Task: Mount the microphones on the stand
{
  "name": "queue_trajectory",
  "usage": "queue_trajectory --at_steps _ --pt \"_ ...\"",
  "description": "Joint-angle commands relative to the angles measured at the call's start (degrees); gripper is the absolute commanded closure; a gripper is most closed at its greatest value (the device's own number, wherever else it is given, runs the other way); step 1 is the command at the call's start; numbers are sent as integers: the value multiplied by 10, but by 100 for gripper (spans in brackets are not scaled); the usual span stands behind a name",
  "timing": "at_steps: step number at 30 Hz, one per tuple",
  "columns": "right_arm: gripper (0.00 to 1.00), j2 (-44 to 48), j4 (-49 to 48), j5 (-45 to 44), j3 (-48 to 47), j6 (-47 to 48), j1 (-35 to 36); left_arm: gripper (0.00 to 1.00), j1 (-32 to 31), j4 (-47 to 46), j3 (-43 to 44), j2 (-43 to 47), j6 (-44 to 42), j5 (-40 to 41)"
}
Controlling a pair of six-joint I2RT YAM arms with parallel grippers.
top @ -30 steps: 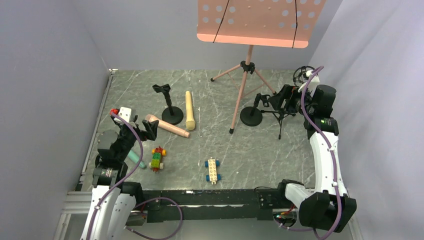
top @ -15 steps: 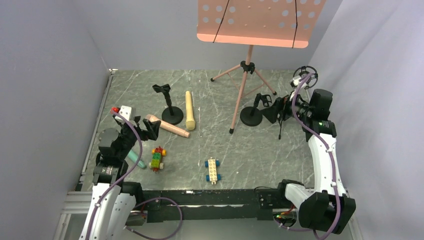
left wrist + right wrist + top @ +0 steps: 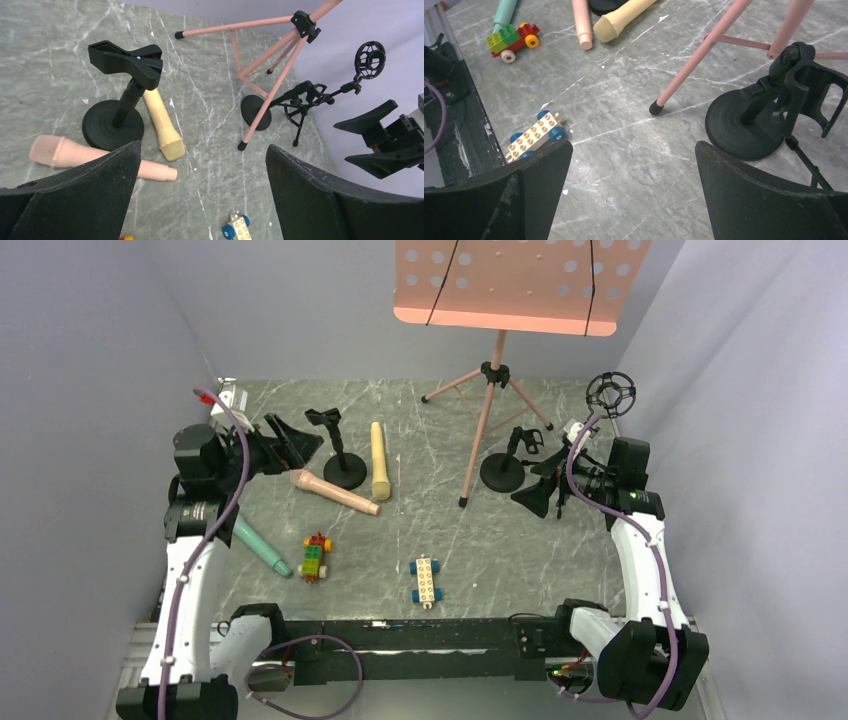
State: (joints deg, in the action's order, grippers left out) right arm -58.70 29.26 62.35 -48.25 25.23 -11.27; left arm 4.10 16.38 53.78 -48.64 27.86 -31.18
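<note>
- Left gripper (image 3: 292,440) hangs over the table (image 3: 560,560), jaws spread as wide as they go, nothing in them
- Right gripper (image 3: 535,488) is just as wide and just as empty, hovering just beside the right clip stand (image 3: 503,472)
- All three mics lie flat on the left half: pink microphone (image 3: 335,492), yellow microphone (image 3: 379,460), teal microphone (image 3: 258,546)
- The pink one sits just ahead of and below the left gripper, next to the left clip stand (image 3: 340,455); its head is toward the left arm and its tail slants to the table's centre
- The left arm is plainly nearer; the right is well apart from every mic
- In the left wrist view the pink stick runs almost along the line between the fingers, so I reckon the wrist must turn roughly crosswise before it drops
</note>
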Motion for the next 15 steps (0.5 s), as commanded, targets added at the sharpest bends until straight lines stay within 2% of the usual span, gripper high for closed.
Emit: queue_trajectory --at_steps 1,3,5,7,11,15 --pt "0 11 2 38 0 36 1 1 3 34 47 -57 17 -38" --pt "0 15 3 35 0 35 2 1 0 23 44 -83 39 -38" --pt "0 16 0 35 1 30 1 1 -12 0 29 -98 63 -5" --pt "0 16 -1 38 1 27 1 1 -43 15 39 -118 68 76" --pt "0 16 -7 41 4 20 3 1 -126 121 124 -186 97 291" --pt "0 16 -10 41 5 16 7 1 -147 162 178 -227 150 382"
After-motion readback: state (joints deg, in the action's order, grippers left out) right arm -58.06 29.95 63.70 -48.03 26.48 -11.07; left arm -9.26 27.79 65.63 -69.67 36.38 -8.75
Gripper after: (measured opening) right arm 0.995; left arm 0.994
